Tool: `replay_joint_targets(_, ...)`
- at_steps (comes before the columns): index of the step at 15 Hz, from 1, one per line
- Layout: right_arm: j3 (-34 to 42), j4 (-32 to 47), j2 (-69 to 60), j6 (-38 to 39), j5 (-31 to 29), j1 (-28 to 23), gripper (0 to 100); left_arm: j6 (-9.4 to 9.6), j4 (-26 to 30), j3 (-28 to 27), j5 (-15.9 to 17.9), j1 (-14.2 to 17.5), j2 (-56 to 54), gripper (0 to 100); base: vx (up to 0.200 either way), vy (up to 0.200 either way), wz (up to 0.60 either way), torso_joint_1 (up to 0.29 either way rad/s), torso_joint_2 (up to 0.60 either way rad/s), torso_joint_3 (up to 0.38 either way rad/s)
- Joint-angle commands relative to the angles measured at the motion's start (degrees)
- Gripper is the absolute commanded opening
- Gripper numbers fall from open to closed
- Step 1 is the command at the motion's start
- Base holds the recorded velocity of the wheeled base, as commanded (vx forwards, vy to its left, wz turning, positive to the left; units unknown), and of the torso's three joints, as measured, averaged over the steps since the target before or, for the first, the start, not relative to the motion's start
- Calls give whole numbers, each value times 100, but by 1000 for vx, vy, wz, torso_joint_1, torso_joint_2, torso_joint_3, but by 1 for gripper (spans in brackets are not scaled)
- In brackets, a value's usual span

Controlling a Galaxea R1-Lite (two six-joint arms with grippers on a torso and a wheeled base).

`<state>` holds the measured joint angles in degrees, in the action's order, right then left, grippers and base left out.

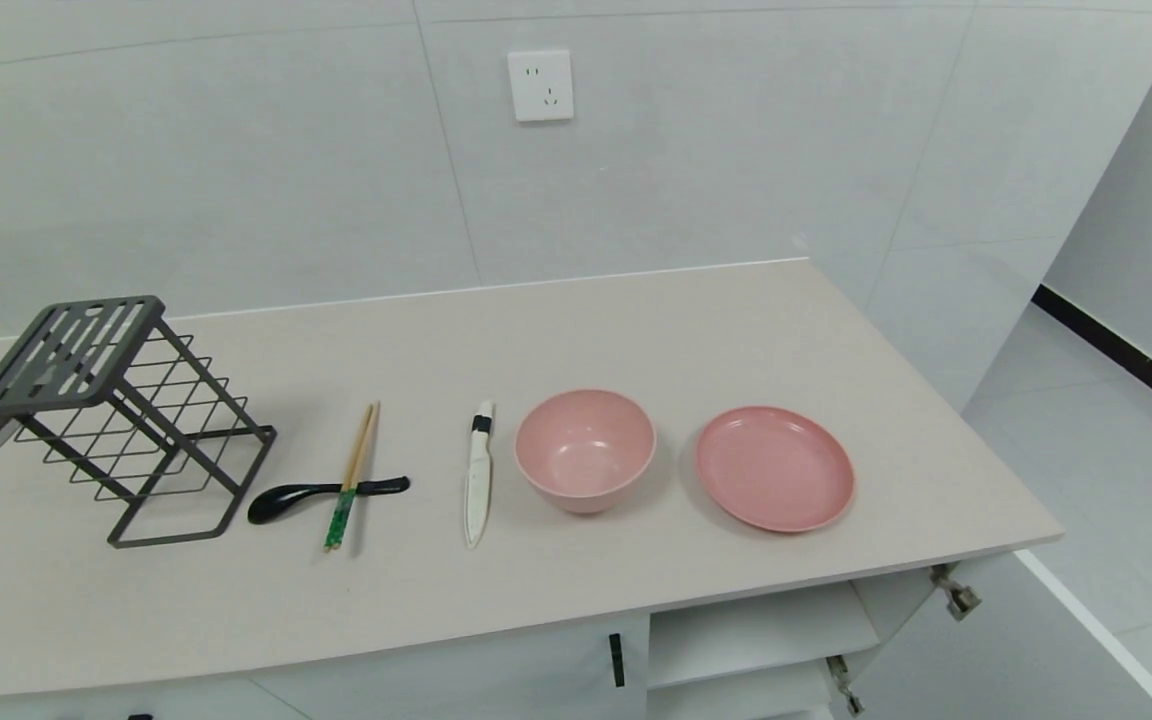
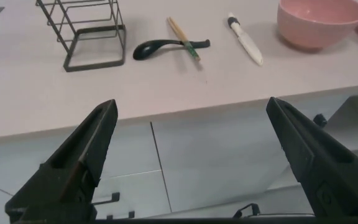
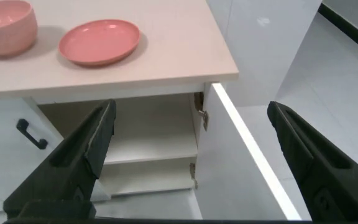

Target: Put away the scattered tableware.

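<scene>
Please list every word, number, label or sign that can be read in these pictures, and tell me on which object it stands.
No text can be read anywhere in these views.
Black spoon: faint light marks on the handle, too small to read.
Chopsticks: green patterned ends, too small to tell whether it is writing.
Wall socket: holes only, no print to be seen.

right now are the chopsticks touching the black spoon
Touching. The head view shows the chopsticks lying across the handle of the black spoon; the left wrist view shows the same crossing.
</scene>
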<state>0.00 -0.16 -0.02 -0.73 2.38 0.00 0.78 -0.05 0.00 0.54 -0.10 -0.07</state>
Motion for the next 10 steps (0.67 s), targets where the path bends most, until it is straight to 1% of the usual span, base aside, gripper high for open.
replay_joint_targets(1,0,-2,2,-6,8,0,100,1,-4,0,-1,1,7,100,0,0,0,315,-613,-295)
replay_joint_targets(3,0,-2,2,-24,17,0,100,1,-4,0,-1,1,7,100,0,0,0,278,-542,-259)
replay_joint_targets(7,0,-2,2,3,0,-9,100,1,-4,0,-1,1,7,100,0,0,0,201,-386,-188)
replay_joint_targets(10,0,-2,2,-6,0,-9,100,-8,-4,0,-1,1,7,100,0,0,0,22,-33,-20)
